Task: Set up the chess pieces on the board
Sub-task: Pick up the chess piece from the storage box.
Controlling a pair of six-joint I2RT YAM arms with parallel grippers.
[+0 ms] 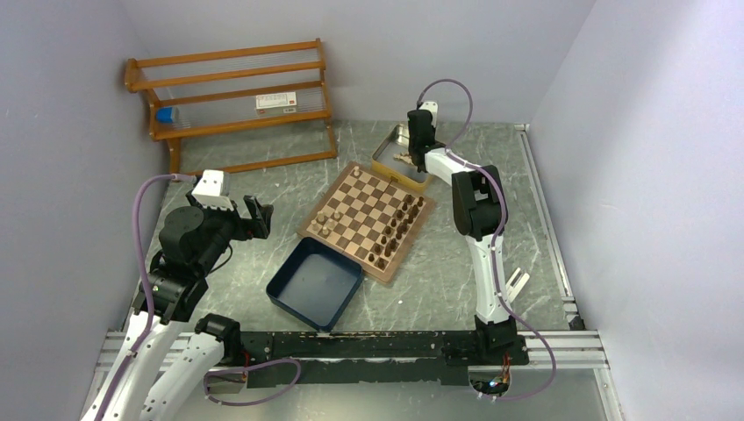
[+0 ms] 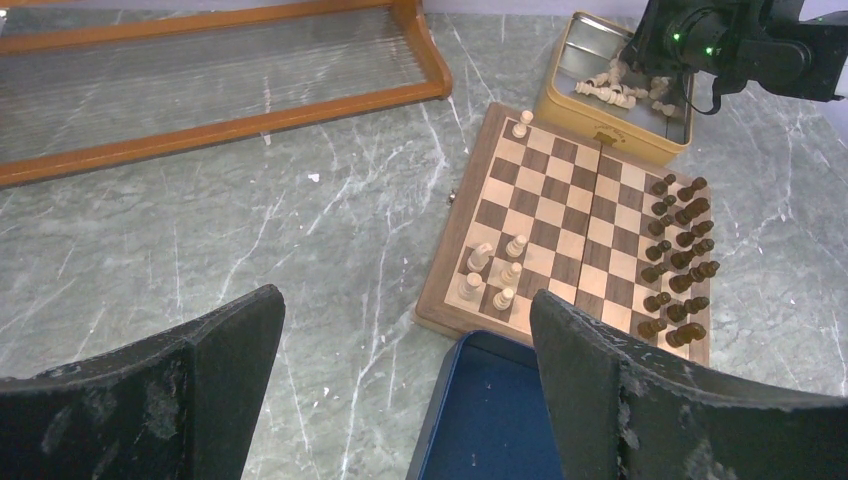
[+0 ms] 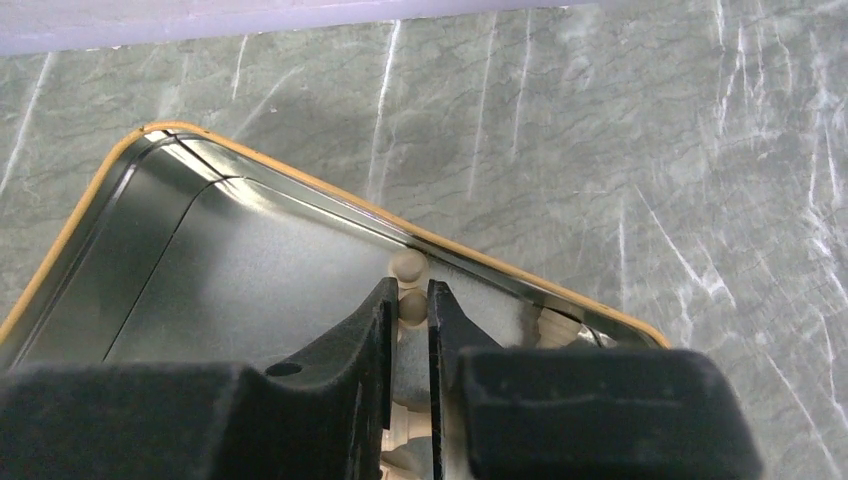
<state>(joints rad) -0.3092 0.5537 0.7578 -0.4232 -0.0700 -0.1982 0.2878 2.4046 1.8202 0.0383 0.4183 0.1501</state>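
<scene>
Rack (image 2: 220, 130): orange wood, far left of the grey veined surface (image 1: 439, 289).
Tin (image 2: 600, 130): gold-sided, open.
Tray (image 1: 311, 285): navy, square.
Rack shelf: small white box (image 1: 276, 102), possibly a carton.

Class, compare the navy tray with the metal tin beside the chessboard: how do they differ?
The navy tray is dark blue and matte; the metal tin is shiny with a yellow outside. The tin holds light chess pieces, with the right gripper closed on one; the tray shows only bare floor. Both are shallow, open-topped and sit by the board.
</scene>
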